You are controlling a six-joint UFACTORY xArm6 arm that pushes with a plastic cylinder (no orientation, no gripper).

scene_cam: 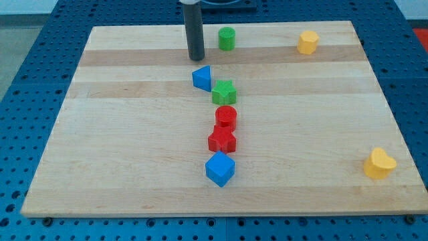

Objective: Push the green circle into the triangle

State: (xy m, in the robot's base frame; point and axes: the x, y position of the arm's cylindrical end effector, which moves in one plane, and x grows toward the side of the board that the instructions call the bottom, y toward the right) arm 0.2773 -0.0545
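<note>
The green circle (227, 38) is a short green cylinder near the view's top, just right of centre. The blue triangle (202, 77) lies below and to its left, apart from it. My tip (196, 58) is the lower end of the dark rod, standing between them: left of and slightly below the green circle, and just above the blue triangle. It touches neither block.
A green star (224, 92) touches the blue triangle's lower right. Below it run a red circle (226, 116), a red star (222, 140) and a blue cube (220, 168). A yellow hexagon (307, 41) sits at top right, a yellow heart (379, 163) at lower right.
</note>
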